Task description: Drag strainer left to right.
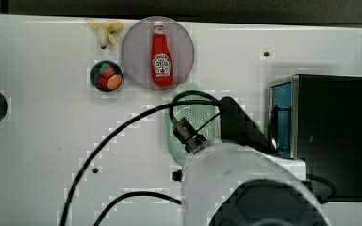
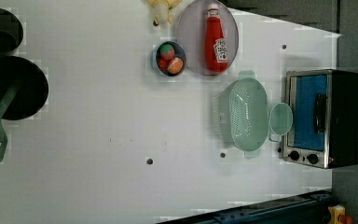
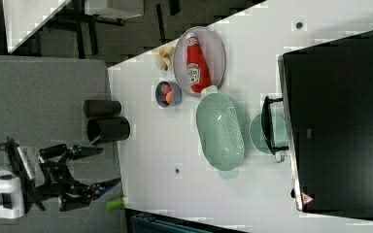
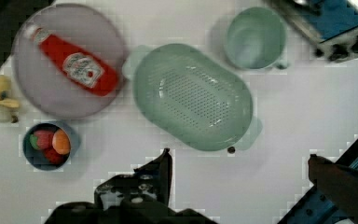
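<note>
A: Where does the strainer (image 2: 243, 114) sit?

B: On the white counter (image 2: 98, 140), using the toaster oven (image 2: 324, 119) as the landmark: it lies near the oven's glass door, with the mint mug (image 2: 280, 119) between the two, touching or nearly touching the strainer's rim. The grey plate (image 2: 191, 42) carrying the ketchup bottle (image 2: 216, 39) is just beside the strainer's far handle tab, on the side away from the oven.

A: And the end effector (image 3: 94, 167)?

B: Spread wide, nothing between its fingers, and well apart from the strainer; in the right view it hangs off the counter's edge.

A: Why would it be so open?

B: My guess is it needs to straddle the rim or wall. The strainer is a smooth-rimmed oval basket of pale plastic, its floor a grid of tiny holes, so it looks light and should slide easily over that slick surface.

A: Any snag?

B: The mug crowds one long side, so hooking the opposite wall seems safer.
</note>
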Available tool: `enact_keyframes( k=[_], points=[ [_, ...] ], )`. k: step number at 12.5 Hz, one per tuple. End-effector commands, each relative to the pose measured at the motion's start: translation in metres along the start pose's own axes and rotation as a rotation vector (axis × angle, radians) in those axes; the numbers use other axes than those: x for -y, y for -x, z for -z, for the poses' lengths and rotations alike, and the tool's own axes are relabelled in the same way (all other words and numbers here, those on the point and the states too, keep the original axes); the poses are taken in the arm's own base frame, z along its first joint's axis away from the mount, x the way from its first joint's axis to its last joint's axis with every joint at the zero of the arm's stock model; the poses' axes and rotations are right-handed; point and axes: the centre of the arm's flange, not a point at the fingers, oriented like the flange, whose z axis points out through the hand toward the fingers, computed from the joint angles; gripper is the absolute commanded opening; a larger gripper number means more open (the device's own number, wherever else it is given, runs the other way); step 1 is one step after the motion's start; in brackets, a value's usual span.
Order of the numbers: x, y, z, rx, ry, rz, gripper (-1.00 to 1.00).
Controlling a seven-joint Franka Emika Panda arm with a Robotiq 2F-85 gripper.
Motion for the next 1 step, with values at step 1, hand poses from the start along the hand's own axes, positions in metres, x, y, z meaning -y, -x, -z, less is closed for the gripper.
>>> enact_keyframes(
  k=[1],
  points=[
    [0.0095,-0.0058,-0.0348,0.062,0.07,0.06,1.0]
  ],
)
